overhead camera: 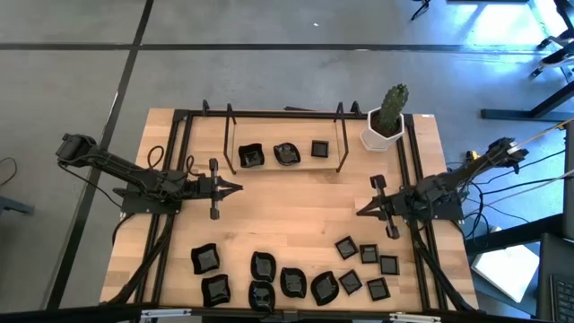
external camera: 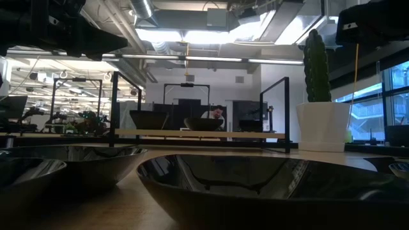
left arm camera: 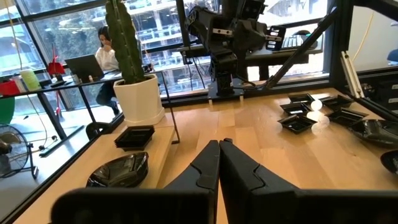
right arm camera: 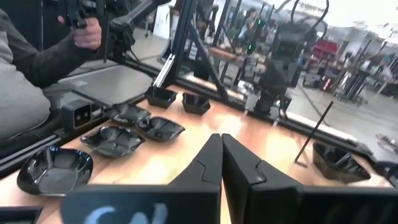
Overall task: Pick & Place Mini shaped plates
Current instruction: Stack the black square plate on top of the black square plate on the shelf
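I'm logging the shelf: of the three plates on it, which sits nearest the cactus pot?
The small square plate, at the row's cactus pot end; the other two are larger.

glossy black mini shaped plates [overhead camera: 291, 282] scattered along table's near edge.

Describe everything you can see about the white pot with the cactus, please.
The white pot is a faceted, angular planter with a smooth matte surface that looks like ceramic or plastic. It widens slightly towards its rim. One green ribbed cactus stands upright in it, a single column taller than the pot. The pot sits upright on the wooden table at its far right corner, beside the black frame rail. No claw touches it, and the nearest black plate lies apart from it.
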Action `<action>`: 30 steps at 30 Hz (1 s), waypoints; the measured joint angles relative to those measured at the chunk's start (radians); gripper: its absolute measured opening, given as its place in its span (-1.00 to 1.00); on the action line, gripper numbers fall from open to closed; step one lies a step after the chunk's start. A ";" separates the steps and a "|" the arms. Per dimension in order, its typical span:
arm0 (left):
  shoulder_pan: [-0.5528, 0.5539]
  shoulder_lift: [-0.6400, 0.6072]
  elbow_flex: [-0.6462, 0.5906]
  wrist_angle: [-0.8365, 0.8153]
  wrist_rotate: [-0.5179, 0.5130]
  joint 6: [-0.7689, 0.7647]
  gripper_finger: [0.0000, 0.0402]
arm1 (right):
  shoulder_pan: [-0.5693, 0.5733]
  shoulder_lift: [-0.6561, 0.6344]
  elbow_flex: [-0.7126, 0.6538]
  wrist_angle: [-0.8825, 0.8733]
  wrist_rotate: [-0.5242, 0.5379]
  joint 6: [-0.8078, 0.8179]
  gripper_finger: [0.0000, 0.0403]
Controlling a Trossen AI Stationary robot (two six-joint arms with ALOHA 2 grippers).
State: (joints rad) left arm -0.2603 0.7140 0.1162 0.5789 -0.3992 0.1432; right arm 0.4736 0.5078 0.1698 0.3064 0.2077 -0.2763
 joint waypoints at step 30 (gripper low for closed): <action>0.000 0.000 0.000 0.000 0.000 -0.003 -0.96 | 0.334 1.116 0.938 -1.054 0.101 0.765 -0.97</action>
State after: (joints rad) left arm -0.2600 0.7143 0.1162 0.5789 -0.3992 0.1402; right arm 0.8072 1.6240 1.1082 -0.7478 0.3088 0.4892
